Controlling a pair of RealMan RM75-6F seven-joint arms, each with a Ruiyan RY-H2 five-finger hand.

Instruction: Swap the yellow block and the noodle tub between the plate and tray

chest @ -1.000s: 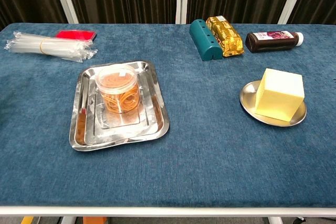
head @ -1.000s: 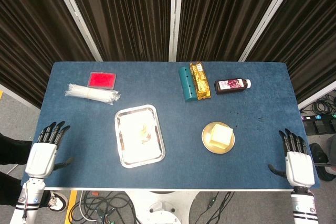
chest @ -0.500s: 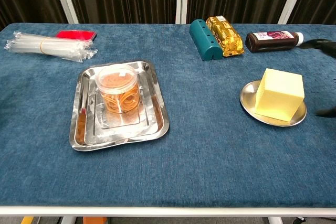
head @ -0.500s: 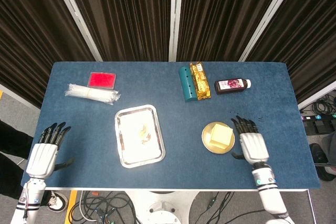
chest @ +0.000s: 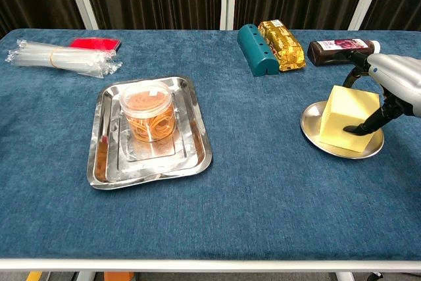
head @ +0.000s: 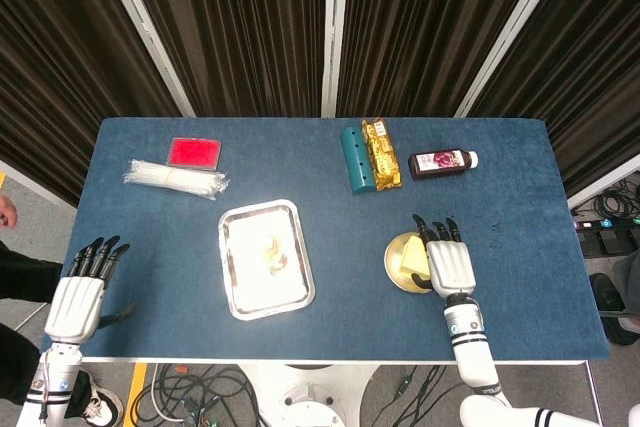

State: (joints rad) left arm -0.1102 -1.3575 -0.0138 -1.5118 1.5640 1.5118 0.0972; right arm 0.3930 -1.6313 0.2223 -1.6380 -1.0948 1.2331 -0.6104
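The yellow block stands on the small round plate at the right; from above, the block is partly covered by my right hand. In the chest view my right hand straddles the block, the thumb against its near right face and the fingers behind its top, the block still resting on the plate. The clear noodle tub sits in the steel tray, left of centre. My left hand hovers open at the table's front left corner, holding nothing.
Along the back lie a red box, a bundle of clear plastic sticks, a teal box, a gold packet and a dark bottle. Blue cloth separates tray and plate.
My right hand has moved in from the table's front right edge to the plate and now reaches around the yellow block. The left hand has stayed practically where it was.
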